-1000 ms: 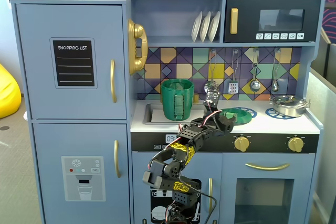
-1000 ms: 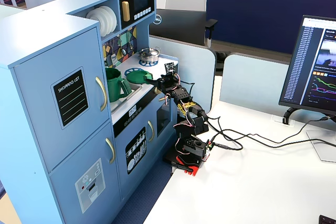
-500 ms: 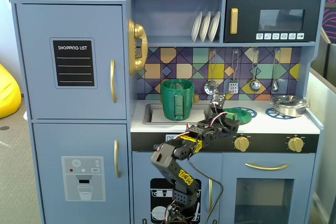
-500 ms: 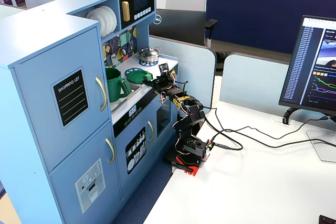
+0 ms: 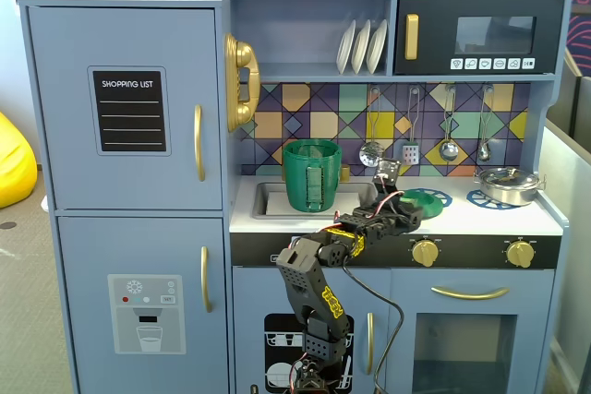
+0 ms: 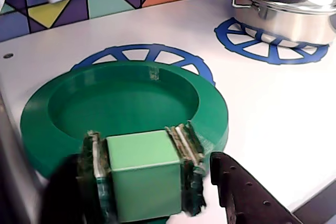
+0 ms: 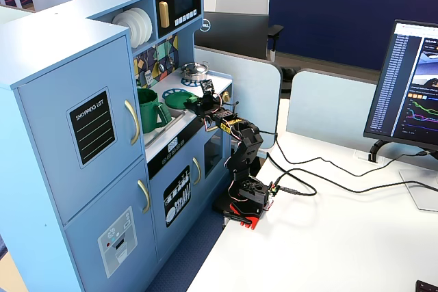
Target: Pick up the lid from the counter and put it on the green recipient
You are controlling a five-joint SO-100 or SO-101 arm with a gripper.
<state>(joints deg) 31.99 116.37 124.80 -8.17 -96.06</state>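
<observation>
Hand grips round green lid (boxy knob).

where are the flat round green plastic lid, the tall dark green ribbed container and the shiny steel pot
flat round green plastic lid [image 6: 131, 98], wrist view, recessed centre
tall dark green ribbed container [image 5: 312, 175], a fixed view, front handle strip
shiny steel pot [image 6: 286, 3], wrist view, side wall

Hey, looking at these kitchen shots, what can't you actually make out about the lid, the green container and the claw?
- Claw state: in a fixed view too small; in the wrist view both dark fingers show, cut by the bottom edge.
- Lid: its near edge is hidden behind a light green block in the wrist view.
- Green recipient: its base sits hidden in the sink; its inside can't be seen.
</observation>
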